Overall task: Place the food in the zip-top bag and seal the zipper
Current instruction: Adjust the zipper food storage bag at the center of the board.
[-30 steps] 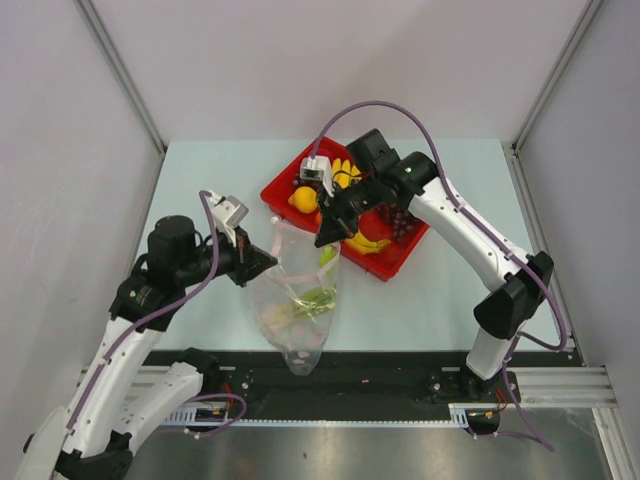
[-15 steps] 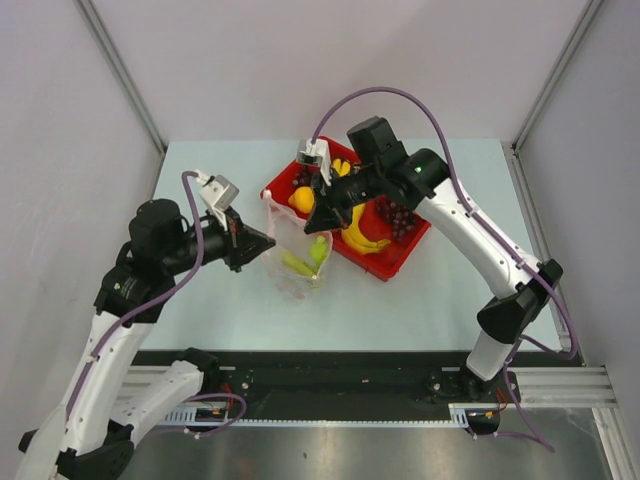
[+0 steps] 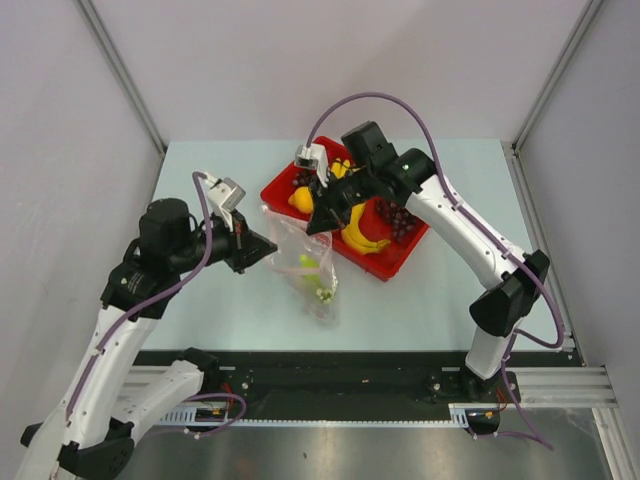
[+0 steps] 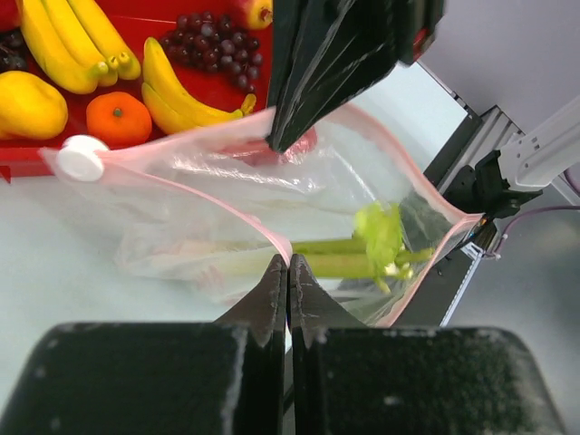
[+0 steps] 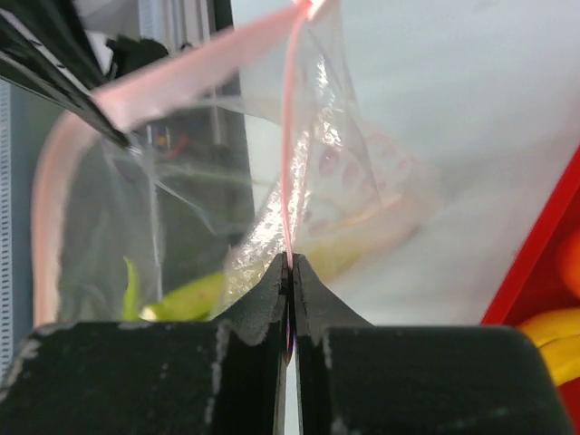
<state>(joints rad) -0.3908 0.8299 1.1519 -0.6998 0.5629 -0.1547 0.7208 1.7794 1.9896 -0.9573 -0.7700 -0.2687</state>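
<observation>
The clear zip-top bag (image 3: 310, 270) hangs between my two grippers with its mouth held open, its bottom down near the table. My left gripper (image 3: 268, 247) is shut on the pink zipper strip (image 4: 227, 210) on the near side of the mouth. My right gripper (image 3: 312, 228) is shut on the zipper strip (image 5: 288, 181) on the far side. A green-white leek stalk (image 4: 362, 254) lies inside the bag; it also shows in the top view (image 3: 312, 268). Bananas (image 3: 362, 238), an orange (image 4: 120, 118), a lemon (image 3: 303, 200) and dark grapes (image 3: 398, 218) lie in the red tray (image 3: 390, 262).
The red tray stands behind the bag, at the table's middle back. A white slider (image 4: 82, 157) sits at one end of the zipper. The black rail (image 3: 380, 375) runs along the table's near edge.
The bag has dropped from bunched up to hanging longer and lower, after swinging out toward the table's near edge a second ago. Both grippers keep their hold on the mouth and have barely moved.
</observation>
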